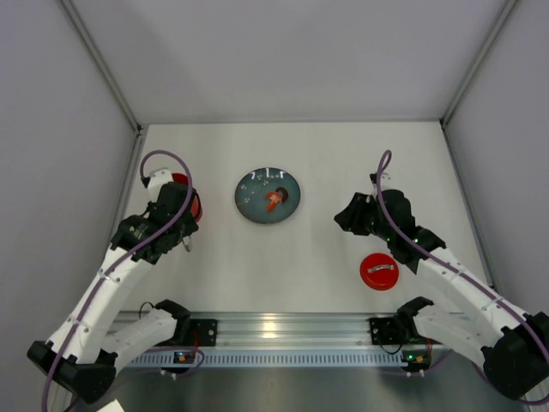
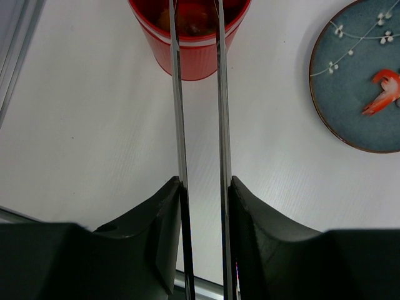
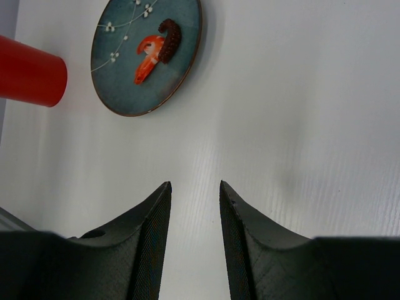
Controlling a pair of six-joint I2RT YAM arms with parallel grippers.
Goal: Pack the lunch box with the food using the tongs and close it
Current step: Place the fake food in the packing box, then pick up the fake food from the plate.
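My left gripper is shut on the tongs, whose two silver arms run forward to the rim of the red lunch box. Their tips sit over its open mouth, where brownish food pieces show inside. In the top view this gripper covers most of the lunch box. On the blue-grey plate lie an orange piece and a dark red-brown sausage bit. My right gripper hangs open and empty over bare table, right of the plate.
The flat red lid lies on the table near the right arm, in front of the right gripper. Grey walls close in the table on the left, right and far sides. A metal rail runs along the near edge.
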